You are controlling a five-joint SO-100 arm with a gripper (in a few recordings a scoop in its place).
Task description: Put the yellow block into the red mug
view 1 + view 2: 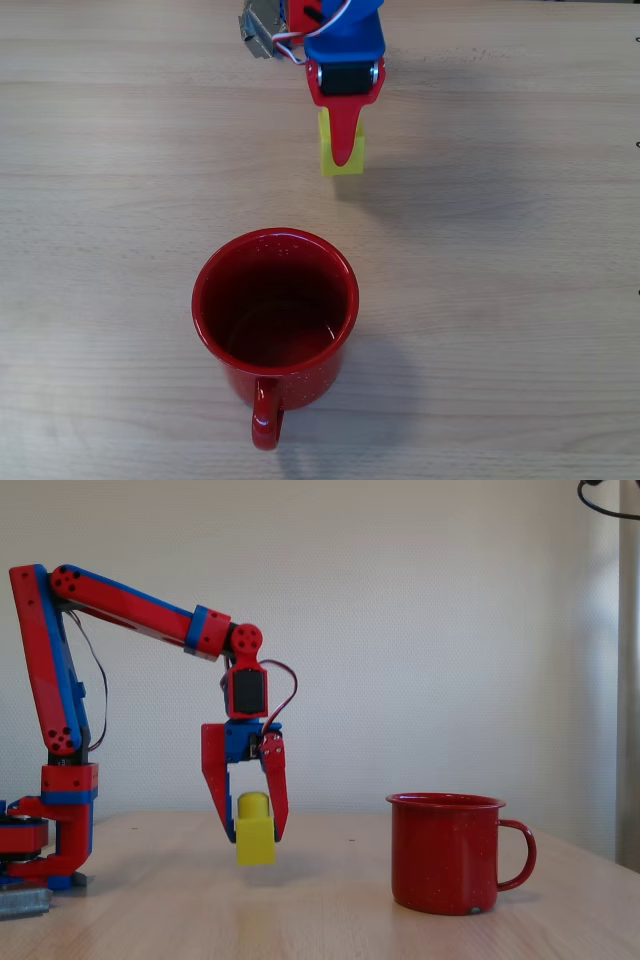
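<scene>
The yellow block [255, 838] hangs just above the table, stud upward, with my red and blue gripper [250, 832] shut on it from both sides. From overhead the yellow block [343, 160] shows partly under the red pointed fingers of the gripper [343, 150]. The red mug [275, 312] stands upright and empty nearer the front, its handle toward the bottom edge of the overhead view. In the fixed view the red mug [452, 853] stands to the right of the block, a clear gap apart, handle on its right.
A light wooden table [520, 300] carries everything. The arm's base [50, 840] stands at the left in the fixed view, with a pale wall behind.
</scene>
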